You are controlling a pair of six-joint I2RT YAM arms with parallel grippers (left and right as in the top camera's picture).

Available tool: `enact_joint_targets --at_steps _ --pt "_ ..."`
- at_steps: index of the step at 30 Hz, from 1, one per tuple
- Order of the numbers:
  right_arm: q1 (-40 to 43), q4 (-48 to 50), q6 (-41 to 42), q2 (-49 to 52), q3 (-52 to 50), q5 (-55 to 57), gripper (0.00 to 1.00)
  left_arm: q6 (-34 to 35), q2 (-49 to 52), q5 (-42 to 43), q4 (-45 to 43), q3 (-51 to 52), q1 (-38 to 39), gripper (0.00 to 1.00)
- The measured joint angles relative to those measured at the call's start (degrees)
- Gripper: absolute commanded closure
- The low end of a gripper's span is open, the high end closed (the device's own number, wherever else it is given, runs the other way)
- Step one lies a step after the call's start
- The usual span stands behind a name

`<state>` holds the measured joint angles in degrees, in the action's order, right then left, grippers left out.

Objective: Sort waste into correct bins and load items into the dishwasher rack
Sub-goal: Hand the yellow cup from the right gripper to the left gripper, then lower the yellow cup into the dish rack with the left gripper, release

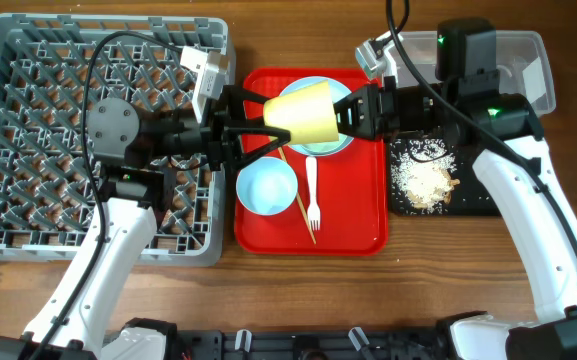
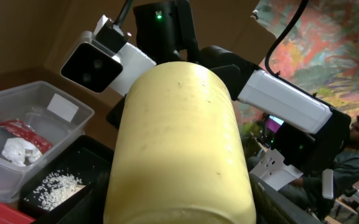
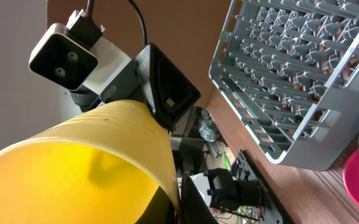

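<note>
A yellow cup (image 1: pixel 308 112) hangs on its side above the red serving tray (image 1: pixel 358 220), held from both ends. My right gripper (image 1: pixel 346 112) pinches its rim, one finger inside (image 3: pixel 179 205). My left gripper (image 1: pixel 273 120) has its fingers against both sides of the cup's base (image 2: pixel 179 214). The cup fills the left wrist view (image 2: pixel 179 143) and the right wrist view (image 3: pixel 73 168). A pale blue plate (image 1: pixel 326 148), a pale blue bowl (image 1: pixel 266 187), a white fork (image 1: pixel 312 195) and chopsticks (image 1: pixel 294 195) lie on the tray. The grey rack (image 1: pixel 28 150) stands at the left.
The black tray (image 1: pixel 473 205) holds rice scraps (image 1: pixel 428 180) at the right. The clear tub (image 1: pixel 513 55) behind it holds a red wrapper (image 2: pixel 20 130) and a white tissue (image 2: pixel 17 149). The rack's edge shows in the right wrist view (image 3: pixel 291 74).
</note>
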<state>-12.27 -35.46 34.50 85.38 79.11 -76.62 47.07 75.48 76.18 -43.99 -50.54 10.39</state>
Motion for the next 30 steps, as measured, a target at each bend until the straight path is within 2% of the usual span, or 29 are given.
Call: enact_joint_targets --at_steps 6,11,13,16,19,21,23,24,26,27,30 --pt "0.0 0.0 0.0 0.0 0.0 0.2 0.95 0.0 0.0 -0.3 0.0 0.0 -0.1 0.44" --pt "0.0 0.0 0.0 0.0 0.0 0.5 0.95 0.0 0.0 -0.9 0.5 0.0 -0.2 0.65" --pt "0.0 -0.1 0.0 0.0 0.0 1.8 0.96 -1.7 0.0 -1.1 3.5 -0.1 -0.3 0.77" --pt "0.0 -0.9 0.0 0.2 -0.1 4.7 0.95 -6.7 -0.2 -1.3 11.0 -0.5 -0.3 0.83" --pt "-0.6 -1.6 0.0 0.7 -0.1 7.6 0.85 -10.9 -0.2 -1.0 16.9 -0.9 -1.1 0.83" --pt "-0.9 -1.6 0.2 0.8 -0.1 10.2 0.84 -13.5 -0.2 -0.8 20.8 -0.9 -2.2 0.83" --pt "-0.5 -1.8 0.2 0.8 -0.2 12.7 0.84 -16.8 -0.3 -0.7 27.7 -1.3 -4.2 0.83" --pt "0.3 -1.6 0.2 0.8 -0.2 13.2 0.84 -20.2 -0.3 -1.5 34.6 -1.4 -6.4 0.83" --pt "2.4 -1.7 -0.2 0.8 -0.2 14.6 0.83 -25.9 0.0 -4.6 46.3 -1.0 -9.9 0.96" --pt "3.3 -2.3 -0.5 0.8 -0.2 16.2 0.83 -30.1 0.1 -9.1 53.8 -0.6 -12.6 0.96" --pt "3.8 -9.3 -3.3 0.7 -0.1 24.4 0.83 -34.5 -0.1 -22.7 68.5 -0.8 -17.6 0.96"
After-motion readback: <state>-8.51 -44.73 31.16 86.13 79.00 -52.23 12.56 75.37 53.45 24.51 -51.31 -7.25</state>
